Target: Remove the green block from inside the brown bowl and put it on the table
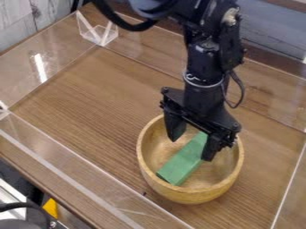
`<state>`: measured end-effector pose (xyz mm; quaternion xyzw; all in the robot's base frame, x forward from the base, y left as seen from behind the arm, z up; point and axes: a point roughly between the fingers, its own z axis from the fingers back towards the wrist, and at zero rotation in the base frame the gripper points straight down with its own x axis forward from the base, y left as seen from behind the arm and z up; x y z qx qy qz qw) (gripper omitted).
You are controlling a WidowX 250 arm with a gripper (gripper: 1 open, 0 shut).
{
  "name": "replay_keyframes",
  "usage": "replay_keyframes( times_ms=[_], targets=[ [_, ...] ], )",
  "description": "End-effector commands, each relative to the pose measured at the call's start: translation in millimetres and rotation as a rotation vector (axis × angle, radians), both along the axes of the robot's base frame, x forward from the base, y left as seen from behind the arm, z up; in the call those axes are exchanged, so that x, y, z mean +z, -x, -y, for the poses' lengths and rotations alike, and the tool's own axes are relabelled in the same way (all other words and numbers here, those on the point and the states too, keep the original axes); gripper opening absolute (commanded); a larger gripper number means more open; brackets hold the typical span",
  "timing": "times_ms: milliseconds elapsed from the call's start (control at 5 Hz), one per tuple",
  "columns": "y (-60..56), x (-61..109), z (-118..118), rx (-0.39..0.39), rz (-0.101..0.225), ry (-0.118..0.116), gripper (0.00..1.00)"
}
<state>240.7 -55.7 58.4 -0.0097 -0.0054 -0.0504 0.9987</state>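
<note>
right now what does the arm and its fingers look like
The arm is black, built of boxy, angular segments stacked into a column. A thin black cable loops along its right side. The gripper has a blocky black base with two straight, flat black fingers. Some white markings can be made out just above the gripper.
</note>
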Motion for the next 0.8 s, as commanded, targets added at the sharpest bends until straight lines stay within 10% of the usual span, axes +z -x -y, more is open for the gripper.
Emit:
replay_keyframes(
  times_ms=[0, 600],
  targets=[
    [-2.5, 6.5, -4, 0.016, 0.04, 0.006, 1.0],
    [3.2, -4.9, -7, 0.034, 0.038, 0.002, 1.0]
  ],
)
